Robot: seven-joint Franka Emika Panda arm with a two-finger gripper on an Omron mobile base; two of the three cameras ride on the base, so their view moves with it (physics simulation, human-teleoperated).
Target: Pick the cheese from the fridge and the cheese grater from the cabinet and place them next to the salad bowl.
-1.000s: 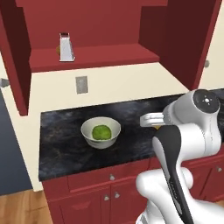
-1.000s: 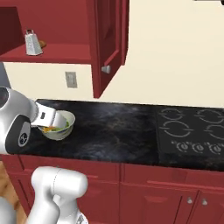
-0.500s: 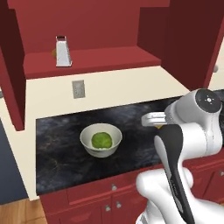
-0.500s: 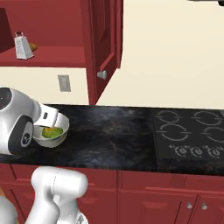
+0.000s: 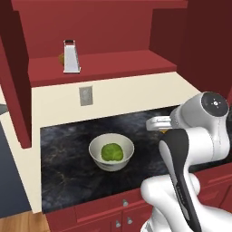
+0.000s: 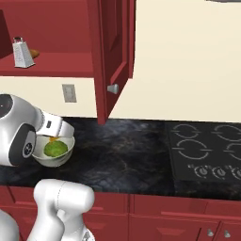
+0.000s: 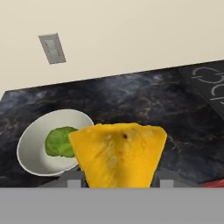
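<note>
Currently gripper (image 7: pixel 117 181) clamps the cheese (image 7: pixel 118 157) above the tabletop (image 7: pixel 144 105), bowl (image 7: pixel 33 146) at its 9 o'clock. Risk: releasing from height lets the wedge tumble into the bowl. Grater (image 5: pixel 71 56) waits on the cabinet (image 5: pixel 104 68) shelf.

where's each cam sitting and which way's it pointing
Left base view: behind the arm's left, looking forward and down at the salad bowl and cheese grater; arm lower right.
Right base view: behind its right, same counter; arm lower left.
Hand view: on the hand, looking along the claw past the cheese.
All three share the bowl.
</note>
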